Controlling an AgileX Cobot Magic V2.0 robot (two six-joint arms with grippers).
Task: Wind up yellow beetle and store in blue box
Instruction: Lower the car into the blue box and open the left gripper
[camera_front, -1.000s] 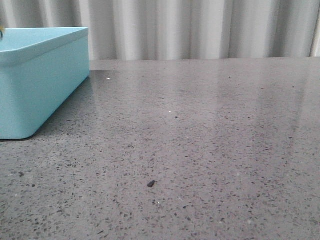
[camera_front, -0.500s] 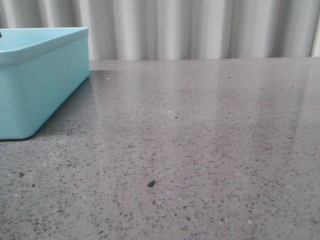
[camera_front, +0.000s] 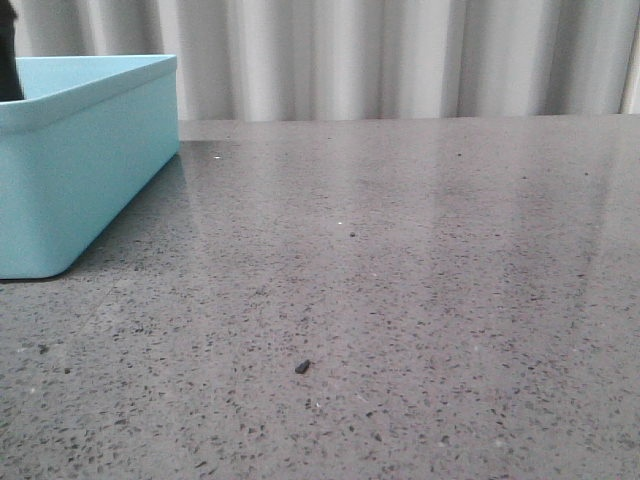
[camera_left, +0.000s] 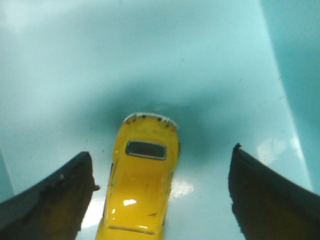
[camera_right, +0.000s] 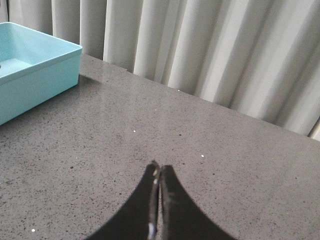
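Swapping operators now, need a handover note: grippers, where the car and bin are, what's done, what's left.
Left gripper: open, inside the light turquoise plastic bin, fingers clear of the car on both sides.
Right gripper: shut, empty, above the grey speckled table.
Small glossy yellow toy Beetle: lying on the bin floor, released.
Done: car stored. Whether it was wound cannot be told.
Left: withdraw the left arm.

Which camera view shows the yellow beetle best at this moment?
The left wrist view: the yellow beetle lies on the blue box's floor between the open left gripper's fingers, touching neither. The front and right wrist views show only the box, not the car.
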